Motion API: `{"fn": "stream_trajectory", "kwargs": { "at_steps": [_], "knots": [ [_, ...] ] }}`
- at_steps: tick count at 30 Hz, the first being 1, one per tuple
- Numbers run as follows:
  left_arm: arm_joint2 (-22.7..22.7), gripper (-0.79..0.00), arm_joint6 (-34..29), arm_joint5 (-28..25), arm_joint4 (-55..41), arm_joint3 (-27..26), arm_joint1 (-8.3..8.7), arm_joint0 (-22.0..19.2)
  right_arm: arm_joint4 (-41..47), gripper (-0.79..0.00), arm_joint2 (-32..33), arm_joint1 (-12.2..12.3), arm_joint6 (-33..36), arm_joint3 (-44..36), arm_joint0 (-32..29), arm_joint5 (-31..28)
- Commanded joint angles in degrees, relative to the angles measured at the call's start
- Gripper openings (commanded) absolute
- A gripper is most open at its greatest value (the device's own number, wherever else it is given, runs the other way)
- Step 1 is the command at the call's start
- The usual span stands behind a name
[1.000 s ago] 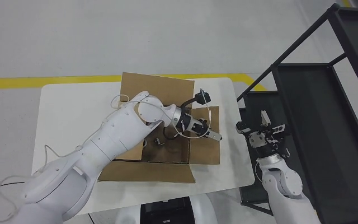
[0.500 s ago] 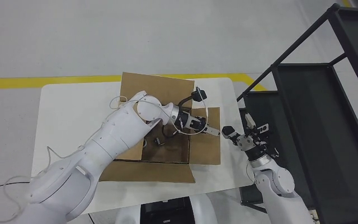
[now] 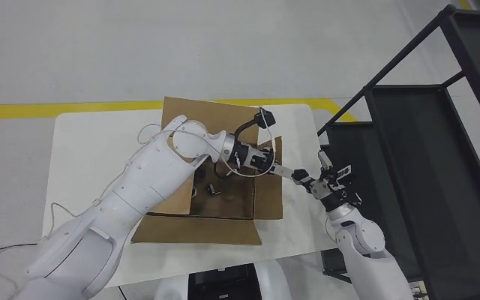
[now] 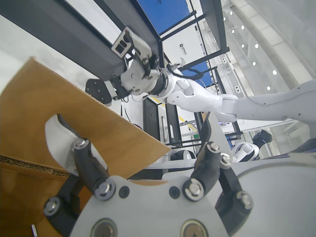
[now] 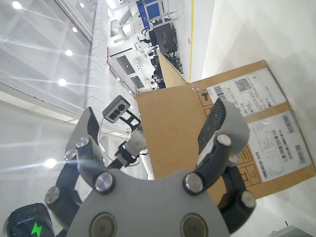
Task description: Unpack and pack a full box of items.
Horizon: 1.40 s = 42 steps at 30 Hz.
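Observation:
An open cardboard box (image 3: 225,201) stands on the white table (image 3: 97,150). Its right flap (image 3: 271,184) is tilted up. My left gripper (image 3: 281,171) reaches across the box and is open at the flap's top edge, with the flap (image 4: 74,104) lying beyond the spread fingers of the left gripper (image 4: 130,124). My right gripper (image 3: 304,180) is open just outside the flap, its fingers spread toward the flap's edge (image 5: 167,124). A small dark item (image 3: 214,188) lies inside the box. White labels (image 5: 259,99) cover the box's outer side.
A black metal shelf rack (image 3: 420,150) stands close to the table's right edge, behind the right arm. The box's other flaps (image 3: 199,229) are spread outward from its top rim. Bare table surface lies to the left of the box.
The right flap has risen from lying flat to tilted up, with the left gripper still reaching across the box. The right arm has come away from the shelf rack, leftward to the flap.

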Motion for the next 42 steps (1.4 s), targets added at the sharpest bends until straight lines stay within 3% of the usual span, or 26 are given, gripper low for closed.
{"fn": "stream_trajectory", "kwargs": {
  "at_steps": [1,10,18,25,37,42],
  "knots": [
    [0.02,0.000,0.01,0.92,0.04,-0.39,-0.04,0.61,0.74,0.000,1.08,0.06,1.00,-1.07,-0.72,-1.02],
    [2.04,0.000,1.62,0.70,-0.83,6.22,-2.43,-0.15,4.81,0.000,4.56,0.31,6.15,-6.18,-5.58,-0.96],
    [2.00,0.000,0.03,-1.70,-2.79,12.80,-4.26,-2.77,3.07,0.000,2.56,0.42,10.67,-5.98,-6.83,1.11],
    [2.11,0.000,-0.25,-2.06,-2.92,15.59,-5.58,-4.08,-0.43,0.000,-0.37,0.30,9.51,-4.36,-5.77,1.39],
    [3.55,0.000,-1.14,-2.53,-3.48,20.34,-8.60,-5.53,2.35,0.000,4.91,0.57,11.98,-10.08,-10.85,-3.37],
    [4.29,0.000,-0.27,-3.06,-3.04,23.20,-10.02,-5.78,3.65,0.000,4.30,0.62,14.75,-13.76,-12.69,-1.97]
  ]
}}
